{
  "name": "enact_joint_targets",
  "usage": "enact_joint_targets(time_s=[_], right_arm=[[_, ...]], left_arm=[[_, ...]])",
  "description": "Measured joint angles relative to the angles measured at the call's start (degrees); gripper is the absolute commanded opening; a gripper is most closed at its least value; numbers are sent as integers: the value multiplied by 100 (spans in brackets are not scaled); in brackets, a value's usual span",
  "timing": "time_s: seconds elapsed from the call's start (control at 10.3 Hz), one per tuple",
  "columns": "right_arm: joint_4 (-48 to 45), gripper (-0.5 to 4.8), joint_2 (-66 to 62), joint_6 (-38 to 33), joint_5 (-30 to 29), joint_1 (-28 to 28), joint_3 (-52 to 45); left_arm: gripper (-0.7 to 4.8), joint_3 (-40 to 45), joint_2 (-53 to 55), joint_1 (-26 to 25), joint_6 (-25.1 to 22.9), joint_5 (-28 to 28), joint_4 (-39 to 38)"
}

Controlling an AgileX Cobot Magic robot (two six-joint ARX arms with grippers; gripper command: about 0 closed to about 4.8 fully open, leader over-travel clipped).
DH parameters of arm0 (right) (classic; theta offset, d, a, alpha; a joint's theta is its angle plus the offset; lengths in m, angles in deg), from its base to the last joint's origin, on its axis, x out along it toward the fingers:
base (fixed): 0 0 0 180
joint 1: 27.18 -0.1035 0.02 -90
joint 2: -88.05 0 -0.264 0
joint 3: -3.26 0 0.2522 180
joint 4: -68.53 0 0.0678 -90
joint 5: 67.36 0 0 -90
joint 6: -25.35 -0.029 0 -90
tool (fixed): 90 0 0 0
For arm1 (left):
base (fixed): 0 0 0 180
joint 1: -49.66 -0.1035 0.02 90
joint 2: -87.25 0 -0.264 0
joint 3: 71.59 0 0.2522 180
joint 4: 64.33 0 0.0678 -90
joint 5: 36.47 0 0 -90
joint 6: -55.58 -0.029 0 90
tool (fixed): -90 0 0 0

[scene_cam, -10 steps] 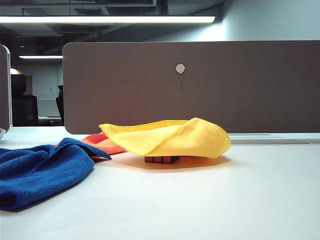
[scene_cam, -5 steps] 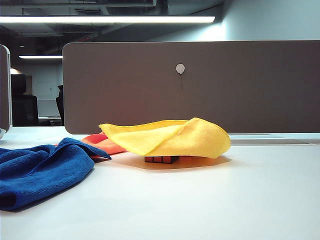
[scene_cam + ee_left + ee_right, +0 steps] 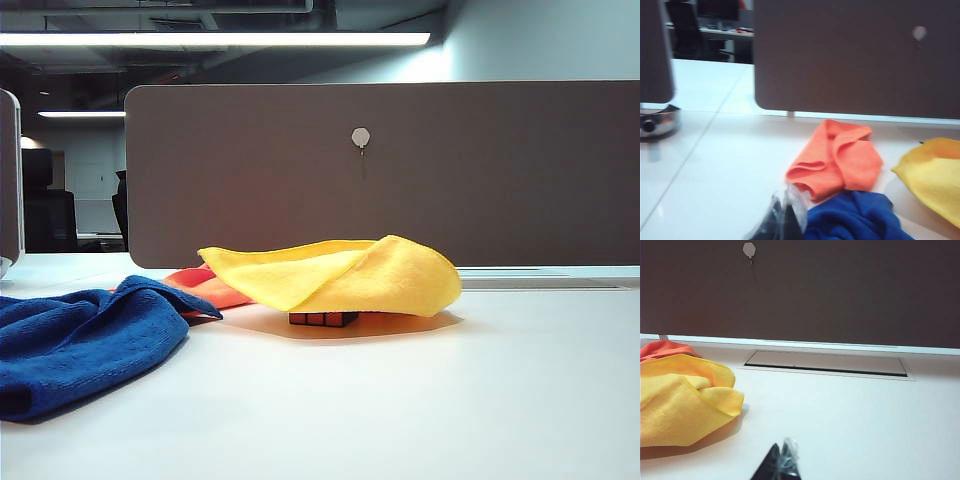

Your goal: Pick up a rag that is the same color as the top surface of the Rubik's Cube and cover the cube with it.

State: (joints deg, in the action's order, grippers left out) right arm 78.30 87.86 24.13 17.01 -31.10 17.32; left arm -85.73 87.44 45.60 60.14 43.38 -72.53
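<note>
The yellow rag (image 3: 340, 275) lies draped over the Rubik's Cube (image 3: 322, 319) in the middle of the table. Only the cube's lower red row with black lines shows under the rag's front edge. No arm appears in the exterior view. In the left wrist view my left gripper (image 3: 785, 220) hovers low over the table beside the blue cloth, fingertips together, holding nothing; the rag's edge (image 3: 935, 175) lies off to one side. My right gripper (image 3: 782, 460) is shut and empty over bare table, apart from the rag (image 3: 680, 405).
A blue cloth (image 3: 80, 340) lies bunched at the front left and an orange cloth (image 3: 205, 288) sits behind it, near the rag. A grey divider panel (image 3: 400, 170) closes off the back. A cable hatch (image 3: 825, 363) lies flush in the table near it.
</note>
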Motion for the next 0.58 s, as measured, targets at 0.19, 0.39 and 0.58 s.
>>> enact_joint_targets(time_s=[0.19,0.39,0.58], right_arm=[[-247,-6,0,221,-46,0,0],[-304,-5,0,286,-46,0,0],[-323,-5,0,538,-46,0,0]], left_arm=[[-5,-2,2,-33,-37,74,2],[-5,-2,2,-31,299,74,2],[-5,0,2,-28,413,-232,-24]])
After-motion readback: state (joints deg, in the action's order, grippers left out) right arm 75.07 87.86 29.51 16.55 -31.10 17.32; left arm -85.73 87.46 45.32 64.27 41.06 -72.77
